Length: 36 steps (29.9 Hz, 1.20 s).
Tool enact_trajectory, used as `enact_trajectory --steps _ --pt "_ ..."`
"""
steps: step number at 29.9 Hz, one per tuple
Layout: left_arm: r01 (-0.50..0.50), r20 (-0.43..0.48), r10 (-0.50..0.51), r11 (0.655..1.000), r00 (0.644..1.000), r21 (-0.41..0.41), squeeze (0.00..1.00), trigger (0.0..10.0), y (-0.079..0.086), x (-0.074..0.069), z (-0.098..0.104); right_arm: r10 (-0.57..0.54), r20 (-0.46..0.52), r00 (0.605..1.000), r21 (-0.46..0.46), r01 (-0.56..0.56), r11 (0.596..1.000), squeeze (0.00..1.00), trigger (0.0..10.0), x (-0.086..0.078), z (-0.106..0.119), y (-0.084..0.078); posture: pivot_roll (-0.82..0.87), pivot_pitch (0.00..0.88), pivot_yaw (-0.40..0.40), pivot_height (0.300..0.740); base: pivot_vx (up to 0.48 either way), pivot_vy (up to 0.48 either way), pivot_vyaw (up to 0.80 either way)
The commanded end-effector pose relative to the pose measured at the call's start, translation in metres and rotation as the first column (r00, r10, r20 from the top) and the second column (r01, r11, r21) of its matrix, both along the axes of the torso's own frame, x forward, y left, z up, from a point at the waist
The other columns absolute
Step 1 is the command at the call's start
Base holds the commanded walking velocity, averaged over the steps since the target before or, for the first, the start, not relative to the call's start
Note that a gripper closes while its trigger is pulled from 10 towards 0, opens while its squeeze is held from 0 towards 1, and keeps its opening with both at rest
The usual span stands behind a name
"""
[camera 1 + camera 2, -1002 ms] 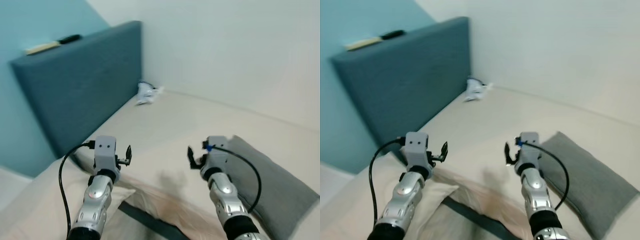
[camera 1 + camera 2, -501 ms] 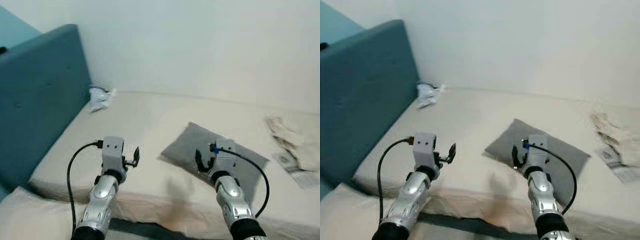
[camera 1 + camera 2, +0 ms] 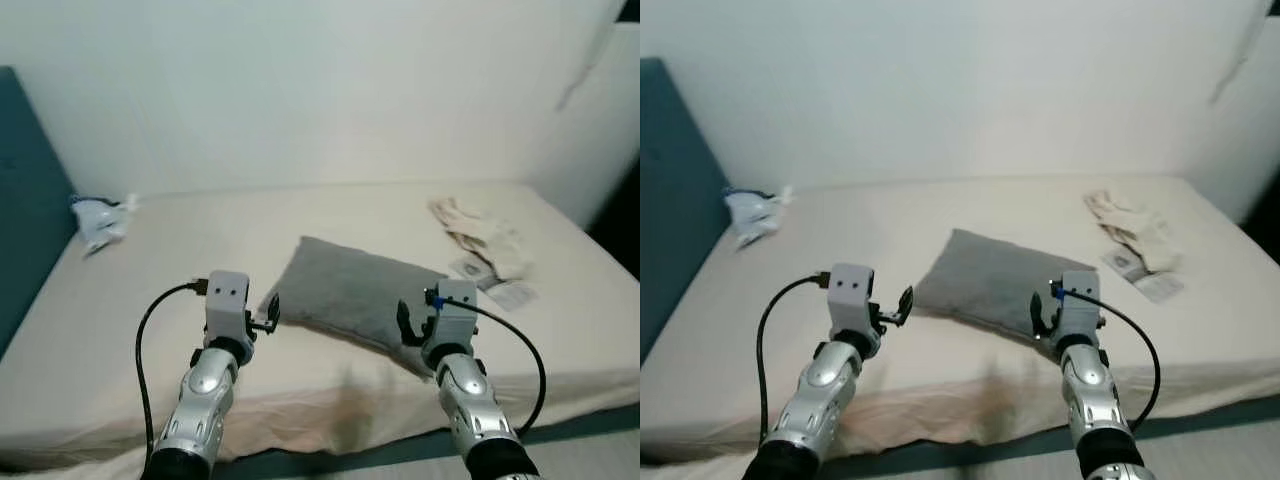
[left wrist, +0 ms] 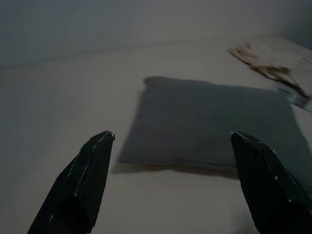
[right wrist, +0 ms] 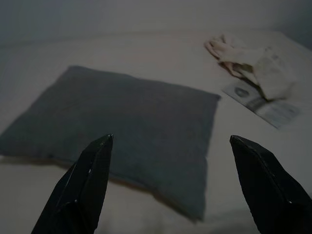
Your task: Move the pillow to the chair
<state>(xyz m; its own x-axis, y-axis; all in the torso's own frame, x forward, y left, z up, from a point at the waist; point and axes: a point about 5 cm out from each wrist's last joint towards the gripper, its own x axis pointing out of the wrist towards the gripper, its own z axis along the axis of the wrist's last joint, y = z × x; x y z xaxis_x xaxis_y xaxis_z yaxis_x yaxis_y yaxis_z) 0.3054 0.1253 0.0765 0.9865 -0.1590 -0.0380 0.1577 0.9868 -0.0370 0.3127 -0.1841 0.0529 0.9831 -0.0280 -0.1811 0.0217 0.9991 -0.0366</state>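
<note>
On the beige bed, a flat grey fabric pillow lies mid-mattress. Left pincer and right pincer are raised level at its near corners, fingers spread, grasping nothing. Crumpled pale cloth rests far right.

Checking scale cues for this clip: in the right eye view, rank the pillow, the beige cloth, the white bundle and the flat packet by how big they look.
1. Pillow, clearly largest.
2. Beige cloth.
3. White bundle and flat packet look about alike; both are small, and the bundle lies farther off, so I won't rank them.
</note>
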Motion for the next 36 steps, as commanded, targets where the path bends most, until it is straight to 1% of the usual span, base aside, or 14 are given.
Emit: enact_trajectory --steps 1,2,3,5,6,9,22,23,25,27,29,30,32,36 --pt "-0.007 -0.021 0.007 1.0 1.0 0.003 0.0 10.0 0.0016 -0.002 -0.0051 0.042 0.012 0.999 -0.042 -0.042 0.998 0.0 10.0 0.0031 0.0037 0.0046 -0.03 0.015 0.021 0.74 0.0 0.0 0.0" --pt "-0.013 -0.021 0.013 1.0 1.0 0.007 0.0 10.0 0.0019 -0.0021 -0.0051 0.043 -0.006 0.999 -0.031 -0.043 0.999 0.0 10.0 0.0037 0.0022 0.0055 -0.03 0.018 0.021 0.74 0.0 0.0 0.0" --pt "-0.013 -0.021 0.013 1.0 1.0 0.007 0.0 10.0 0.0019 -0.0021 -0.0051 0.043 -0.006 0.999 -0.031 -0.043 0.999 0.0 10.0 0.0037 0.0022 0.0055 -0.03 0.018 0.021 0.74 0.0 0.0 0.0" --pt "-0.022 -0.022 0.022 1.0 1.0 0.011 0.0 10.0 0.0025 -0.0021 -0.0051 0.052 0.007 0.999 -0.003 -0.052 0.999 0.0 10.0 0.005 0.0044 0.0067 -0.03 0.02 0.019 0.74 0.0 0.0 0.0" --pt "-0.037 -0.022 0.038 0.999 0.999 0.019 0.0 10.0 0.0037 -0.0023 -0.005 0.064 0.027 0.998 0.014 -0.064 0.998 0.0 10.0 0.0061 0.0073 0.0083 -0.03 0.021 0.018 0.74 0.0 -0.458 0.0" --pt "-0.045 -0.024 0.046 0.999 0.999 0.019 0.0 10.0 0.0041 -0.0024 -0.0052 0.07 0.032 0.997 0.017 -0.07 0.997 0.0 10.0 0.0067 0.0085 0.0094 -0.02 0.023 0.016 0.74 0.0 -0.472 0.0" --pt "-0.038 -0.019 0.038 0.999 0.999 0.016 0.0 10.0 0.0034 -0.0024 -0.0046 0.071 0.029 0.997 0.022 -0.071 0.997 0.0 10.0 0.005 0.0066 0.0095 -0.03 0.028 0.022 0.74 0.0 -0.48 0.0" --pt "-0.041 -0.039 0.041 0.999 0.998 -0.003 0.0 10.0 0.004 -0.0022 -0.0061 0.07 0.028 0.997 0.022 -0.071 0.997 0.0 10.0 0.0047 0.0063 0.0091 -0.03 0.029 0.022 0.74 0.0 0.0 0.0" --pt "-0.043 -0.04 0.044 0.999 0.998 0.007 0.0 10.0 0.0048 -0.0017 -0.0062 0.07 0.027 0.997 0.022 -0.07 0.997 0.0 10.0 0.0045 0.006 0.0089 -0.03 0.029 0.022 0.74 0.0 0.0 0.0" --pt "-0.029 -0.057 0.028 1.0 0.998 -0.007 0.0 10.0 0.0041 -0.0017 -0.007 0.069 0.027 0.997 0.023 -0.07 0.997 0.0 10.0 0.0042 0.0059 0.0087 -0.03 0.03 0.022 0.74 0.0 0.0 0.0" --pt "-0.021 -0.049 0.021 1.0 0.999 0.0 0.0 10.0 0.0041 -0.0018 -0.0068 0.069 0.027 0.997 0.023 -0.07 0.997 0.0 10.0 0.0039 0.0056 0.0089 -0.03 0.029 0.023 0.74 0.0 0.0 0.0" --pt "-0.01 -0.062 0.01 1.0 0.998 -0.006 0.0 10.0 0.0036 -0.0021 -0.0083 0.07 0.027 0.997 0.024 -0.07 0.997 0.0 10.0 0.0037 0.0054 0.0092 -0.03 0.03 0.023 0.74 0.0 0.465 0.0" --pt "-0.005 -0.058 0.005 1.0 0.998 0.005 0.0 10.0 0.0041 -0.0024 -0.0083 0.07 0.026 0.997 0.026 -0.071 0.997 0.0 10.0 0.0032 0.0049 0.0097 -0.03 0.029 0.024 0.74 0.0 0.465 0.0" --pt "-0.02 -0.063 0.021 1.0 0.998 0.018 0.0 10.0 0.0053 -0.0027 -0.0086 0.072 0.022 0.997 0.027 -0.073 0.997 0.0 10.0 0.0022 0.0035 0.0103 -0.03 0.031 0.024 0.74 0.0 0.116 0.0"
